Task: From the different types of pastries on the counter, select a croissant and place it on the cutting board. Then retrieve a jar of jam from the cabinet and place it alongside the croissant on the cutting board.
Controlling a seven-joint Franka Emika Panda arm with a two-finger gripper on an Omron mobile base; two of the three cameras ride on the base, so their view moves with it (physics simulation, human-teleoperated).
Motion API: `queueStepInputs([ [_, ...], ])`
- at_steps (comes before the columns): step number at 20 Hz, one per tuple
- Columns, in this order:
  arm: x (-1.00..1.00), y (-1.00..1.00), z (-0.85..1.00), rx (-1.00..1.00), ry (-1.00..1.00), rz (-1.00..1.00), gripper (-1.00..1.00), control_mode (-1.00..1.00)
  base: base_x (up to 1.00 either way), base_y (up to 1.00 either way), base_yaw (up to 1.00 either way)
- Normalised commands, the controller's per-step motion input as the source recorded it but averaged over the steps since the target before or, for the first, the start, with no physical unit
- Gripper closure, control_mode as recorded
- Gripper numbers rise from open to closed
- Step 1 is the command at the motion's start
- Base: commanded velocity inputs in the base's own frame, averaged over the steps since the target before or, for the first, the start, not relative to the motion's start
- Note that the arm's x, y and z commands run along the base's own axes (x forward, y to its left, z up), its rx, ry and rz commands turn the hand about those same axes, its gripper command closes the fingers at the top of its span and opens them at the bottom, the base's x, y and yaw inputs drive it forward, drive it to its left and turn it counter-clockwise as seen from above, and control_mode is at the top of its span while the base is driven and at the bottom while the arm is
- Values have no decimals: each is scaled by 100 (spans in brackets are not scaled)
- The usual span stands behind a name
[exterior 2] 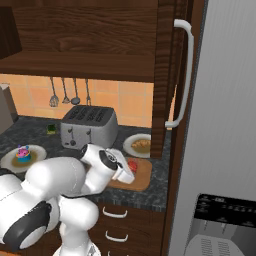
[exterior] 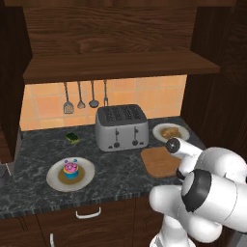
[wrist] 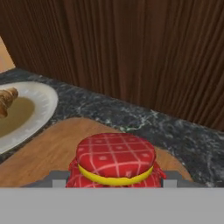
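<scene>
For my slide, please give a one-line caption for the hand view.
Gripper holding the jar of jam over the cutting board, the croissant on its white plate beside.

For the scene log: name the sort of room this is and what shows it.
A kitchen, rendered. A toaster stands on a dark stone counter, utensils hang on an orange tiled wall, and plates hold a croissant and a frosted cake.

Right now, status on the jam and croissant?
Gripper closed around the jar of jam, low over the cutting board. Croissant on its white plate, not on the board. Nothing blocking.
</scene>
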Motion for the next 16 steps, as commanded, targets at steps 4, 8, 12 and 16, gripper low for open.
queueStepInputs([
  [4, 15, -1, 11, 4, 5, 0, 100, -100, 0, 0, 0],
  [8, 60, 15, 20, -9, -4, 0, 100, -100, 0, 0, 0],
  [12, 23, 1, -16, -12, -5, -4, 100, -100, 0, 0, 0],
  [16, 30, 0, -61, -29, -24, -3, 100, -100, 0, 0, 0],
])
